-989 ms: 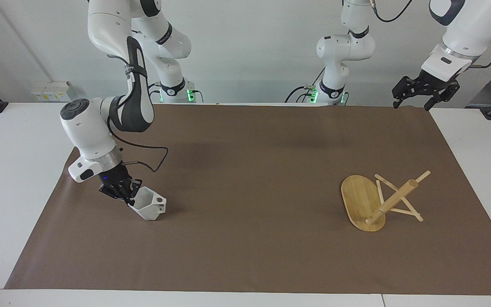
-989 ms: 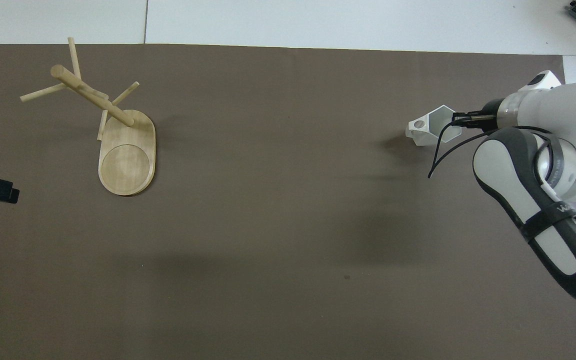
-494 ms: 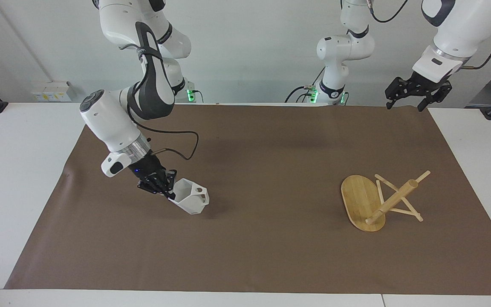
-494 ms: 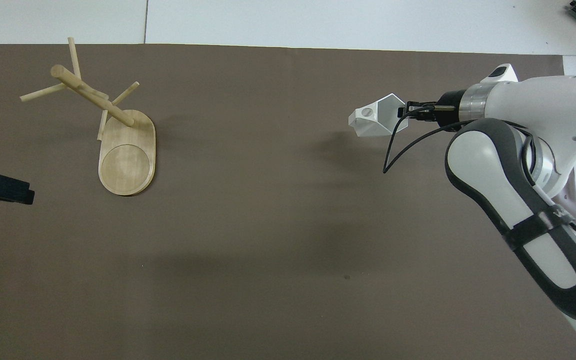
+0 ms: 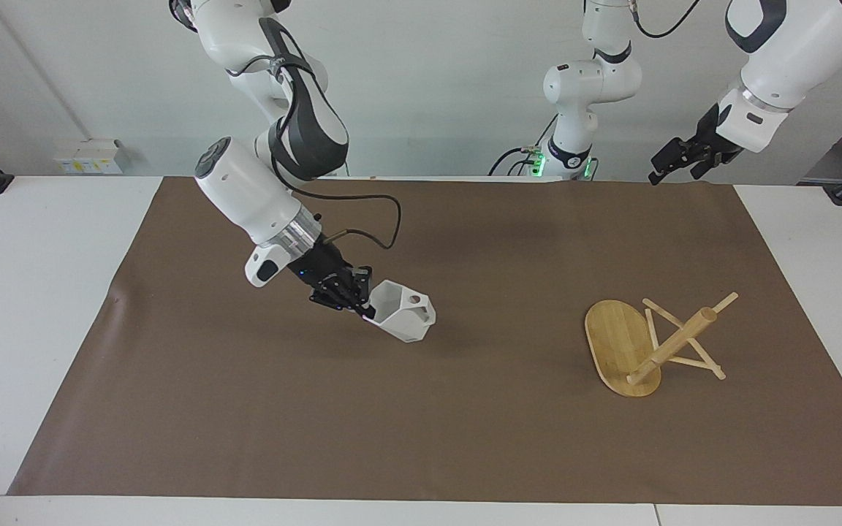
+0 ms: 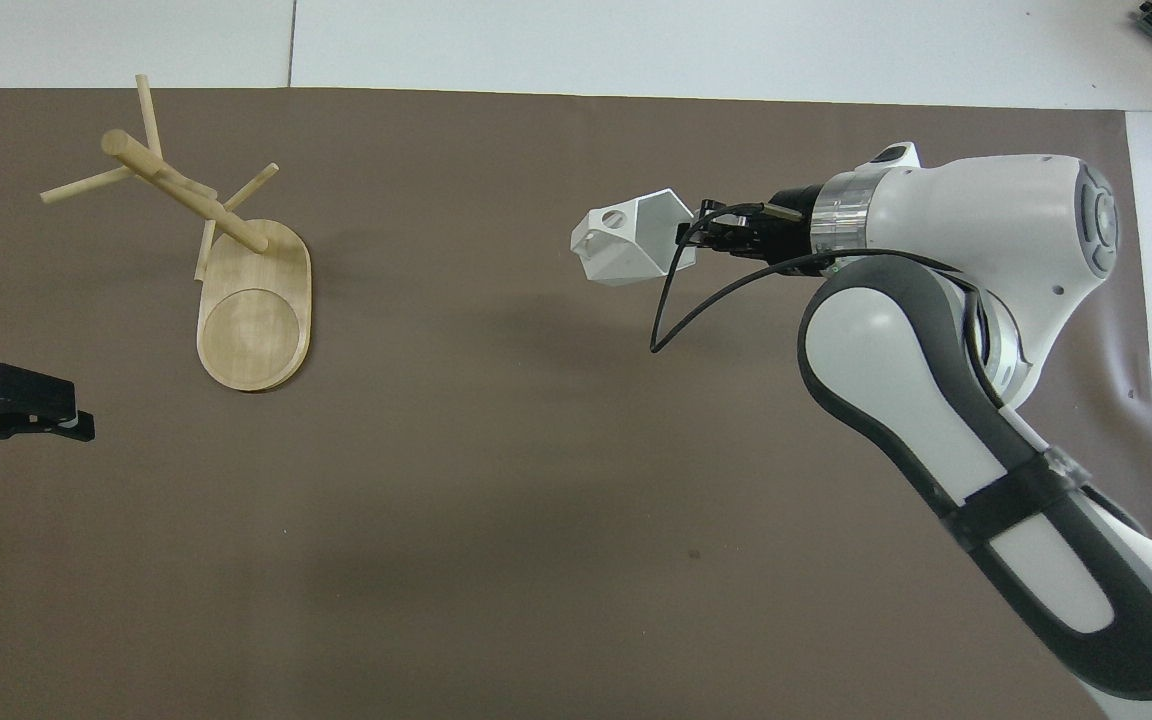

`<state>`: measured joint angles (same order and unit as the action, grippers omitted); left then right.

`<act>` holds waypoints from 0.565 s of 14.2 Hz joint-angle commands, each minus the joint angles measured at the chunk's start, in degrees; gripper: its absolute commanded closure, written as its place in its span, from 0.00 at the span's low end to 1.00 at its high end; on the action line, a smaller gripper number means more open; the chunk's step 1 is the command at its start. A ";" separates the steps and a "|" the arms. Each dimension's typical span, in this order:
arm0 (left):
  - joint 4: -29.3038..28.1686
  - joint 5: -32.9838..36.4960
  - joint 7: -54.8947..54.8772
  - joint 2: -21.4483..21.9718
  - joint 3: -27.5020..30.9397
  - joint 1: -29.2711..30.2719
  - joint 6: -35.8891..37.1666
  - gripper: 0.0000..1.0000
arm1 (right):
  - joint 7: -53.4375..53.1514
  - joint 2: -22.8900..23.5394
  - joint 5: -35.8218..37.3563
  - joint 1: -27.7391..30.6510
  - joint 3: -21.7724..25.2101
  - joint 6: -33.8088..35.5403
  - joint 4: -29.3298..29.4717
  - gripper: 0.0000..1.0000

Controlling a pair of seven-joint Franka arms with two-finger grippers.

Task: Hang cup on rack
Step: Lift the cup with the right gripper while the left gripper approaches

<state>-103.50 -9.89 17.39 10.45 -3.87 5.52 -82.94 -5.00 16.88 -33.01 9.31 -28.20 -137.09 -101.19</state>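
My right gripper [image 5: 364, 305] is shut on the rim of the white faceted cup [image 5: 403, 319] and holds it tilted above the middle of the brown mat, handle toward the rack. In the overhead view the right gripper [image 6: 688, 238] and the cup [image 6: 626, 248] show the same grip. The bamboo rack [image 5: 640, 343] stands upright at the left arm's end of the mat, its post and pegs rising off the oval base [image 6: 254, 320]. My left gripper [image 5: 675, 172] hangs open and empty in the air over the mat's corner by the left arm's base; it also shows in the overhead view [image 6: 26, 420].
A brown mat [image 5: 421, 424] covers most of the white table [image 5: 33, 292]. A cable [image 6: 676, 310] loops from the right wrist close to the cup.
My right gripper has carried the cup up off the mat and across it toward the rack's end. My left gripper has turned and shifted slightly. The rack has not moved.
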 commanded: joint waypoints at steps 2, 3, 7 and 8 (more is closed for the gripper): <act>-1.79 -6.71 19.74 2.03 -0.35 1.86 3.12 0.00 | -1.24 -0.53 -6.45 0.97 -3.52 -0.02 0.12 1.00; -1.96 -9.16 24.57 2.29 -0.35 2.74 4.01 0.00 | -1.32 -0.62 -6.98 0.97 -4.49 -0.02 0.12 1.00; -8.18 -21.81 39.44 5.18 -0.35 8.54 0.95 0.00 | -3.78 -1.33 -11.90 0.97 -7.83 -0.02 1.35 1.00; -10.47 -24.37 42.35 6.15 -0.35 8.55 -1.41 0.00 | -5.00 -1.33 -11.90 0.88 -8.53 -0.02 1.61 1.00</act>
<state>-107.31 -29.31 54.02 12.44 -3.76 12.47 -80.40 -7.50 16.26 -43.52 9.37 -34.71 -137.21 -99.99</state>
